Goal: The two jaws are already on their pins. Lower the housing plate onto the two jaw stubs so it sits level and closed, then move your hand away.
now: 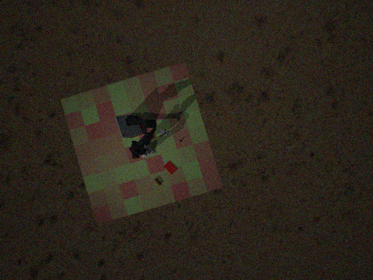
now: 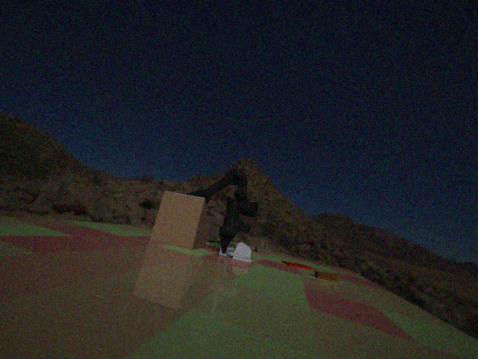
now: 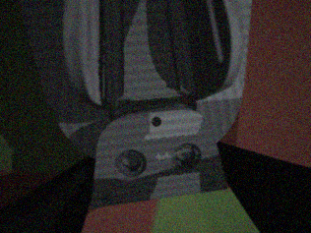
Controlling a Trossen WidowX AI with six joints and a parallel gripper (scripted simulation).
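My gripper point(image 2: 225, 250) point(image 3: 155, 154) is shut on the grey housing plate point(image 3: 110, 142), with one black finger at each side of it in the wrist view. The plate has two round openings side by side and a small dark hole above them. Two long dark jaws point(image 3: 112, 48) point(image 3: 189, 53) lie just beyond the plate, on a pale grey base point(image 3: 237, 53). The pale assembly stands beside the hand in the exterior view point(image 2: 242, 252). The pins and stubs are hidden or too dark to make out. Whether the plate touches the stubs or sits level, I cannot tell.
A large block point(image 1: 127, 129) point(image 2: 179, 220) stands beside the arm. A red flat piece point(image 1: 170, 167) point(image 2: 298, 265) and a small brown block point(image 1: 157, 180) point(image 2: 326, 275) lie off to one side. A small pale item point(image 1: 163, 132) and a thin dark piece point(image 1: 182, 139) lie farther right in the top view.
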